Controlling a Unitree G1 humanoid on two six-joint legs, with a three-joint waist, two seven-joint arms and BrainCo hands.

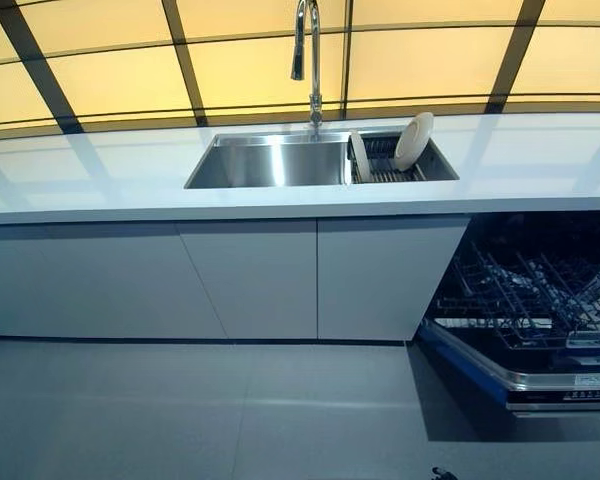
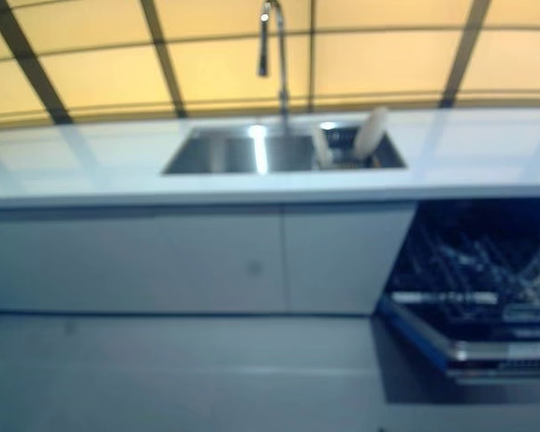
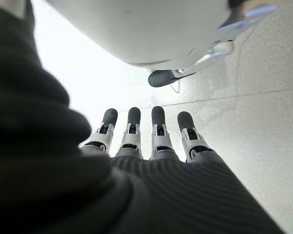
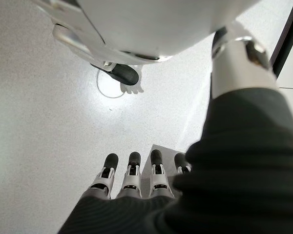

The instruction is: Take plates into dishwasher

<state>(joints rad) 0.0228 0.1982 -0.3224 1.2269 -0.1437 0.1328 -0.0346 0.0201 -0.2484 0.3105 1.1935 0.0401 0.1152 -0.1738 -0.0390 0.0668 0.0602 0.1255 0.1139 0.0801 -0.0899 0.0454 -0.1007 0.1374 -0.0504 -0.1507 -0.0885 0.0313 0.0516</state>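
— What sits in the sink [image 1: 270,165] set into the white counter [image 1: 100,180]?

— The steel basin on the left side is bare metal under the tall faucet [image 1: 307,60]. The right side holds a dark drying rack [image 1: 385,168], and two white plates stand in it. The larger plate [image 1: 414,141] is on edge at the rack's right, its top tilted back and to the right, its face turned toward the faucet side. The smaller plate [image 1: 359,157] stands on edge at the rack's left end, just beside the wall between the two halves of the sink, seen nearly edge-on.

— And the dishwasher [image 1: 540,300]?

— Open, below the counter at the right, beside the grey cabinet doors [image 1: 250,280]. Its wire rack [image 1: 525,290] is pulled out over the lowered door; whether anything lies in it cannot be told.

— Where are the hands relative to the plates?

— Well apart from them. Neither shows in the head views. The left hand [image 3: 136,141] appears only in its wrist view, fingers [image 3: 157,127] straight, side by side with small gaps, over pale floor [image 3: 263,122], holding nothing. The right hand [image 4: 132,180] shows the same in its own wrist view: fingers [image 4: 132,170] straight and side by side, nothing between them.
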